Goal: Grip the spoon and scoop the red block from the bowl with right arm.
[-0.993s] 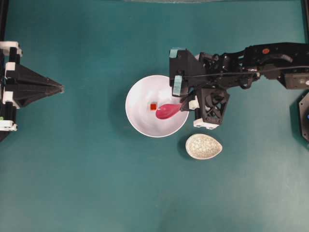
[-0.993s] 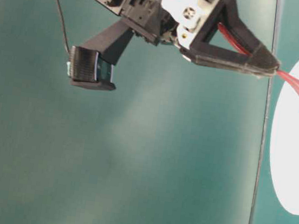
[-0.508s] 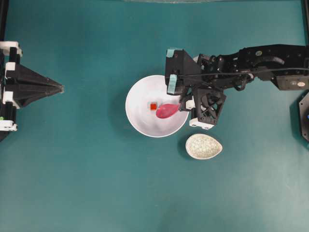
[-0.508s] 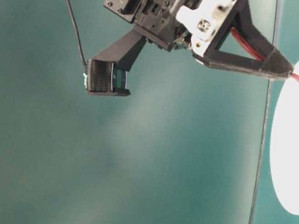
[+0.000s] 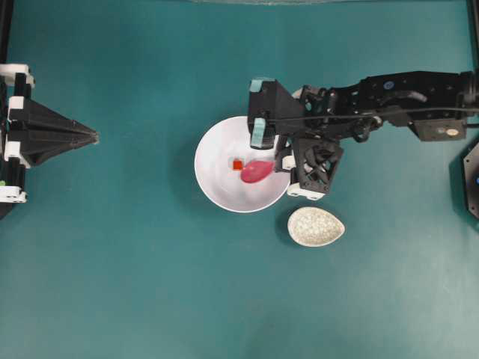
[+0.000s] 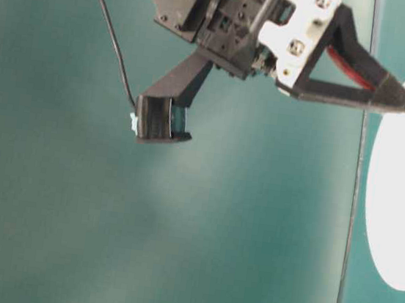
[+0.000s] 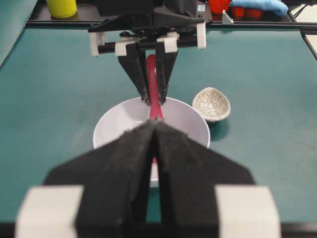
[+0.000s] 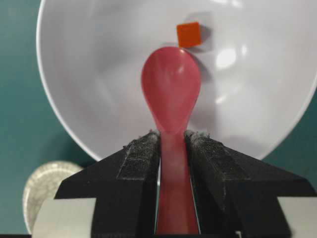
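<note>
A glossy pink spoon (image 8: 171,94) is clamped by its handle in the right claw (image 8: 172,144), scoop inside the white bowl (image 8: 99,74) at frame centre, just beside the tiny red block (image 8: 188,34).

You find no readable text, label, brand, number or sign in any view; small marks on right arm (image 5: 408,101) too blurred to read.

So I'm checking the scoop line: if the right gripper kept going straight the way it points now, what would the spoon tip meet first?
Probably the red block: it sits just beyond the spoon tip, slightly off-centre, inside the bowl. The right gripper is clamped on the handle. Spoon height above the bowl floor is unclear.
</note>
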Robot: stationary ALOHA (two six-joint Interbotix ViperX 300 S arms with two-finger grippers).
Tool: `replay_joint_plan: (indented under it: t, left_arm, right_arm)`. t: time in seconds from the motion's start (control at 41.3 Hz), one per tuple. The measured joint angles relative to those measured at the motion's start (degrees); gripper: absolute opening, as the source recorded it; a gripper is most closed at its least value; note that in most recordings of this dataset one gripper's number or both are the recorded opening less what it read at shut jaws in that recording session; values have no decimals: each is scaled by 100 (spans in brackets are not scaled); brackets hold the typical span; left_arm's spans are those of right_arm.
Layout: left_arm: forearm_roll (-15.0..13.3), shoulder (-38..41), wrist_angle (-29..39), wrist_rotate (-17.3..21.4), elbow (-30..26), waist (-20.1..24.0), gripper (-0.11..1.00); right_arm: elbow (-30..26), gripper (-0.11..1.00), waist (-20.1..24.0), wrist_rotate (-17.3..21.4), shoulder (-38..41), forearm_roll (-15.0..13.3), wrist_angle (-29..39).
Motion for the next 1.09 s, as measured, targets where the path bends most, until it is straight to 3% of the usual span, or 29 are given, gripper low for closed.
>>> replay_joint_plan:
  t: [0.218, 0.557, 0.847, 1.09]
  left_arm:
    - [0, 0, 0, 0, 0, 0, 0]
    - [0, -9, 0, -9, 9, 0, 0]
    - [0, -18, 0, 0, 0, 0, 0]
    - [0, -9, 0, 0, 0, 0, 0]
  right_arm:
    - [-193, 25, -26, 0, 158, -176, 0]
    - [-431, 25, -149, 44, 281, -229, -167]
    - [-492, 25, -149, 650, 299, -220, -229]
    - [-492, 25, -114, 712, 299, -220, -308]
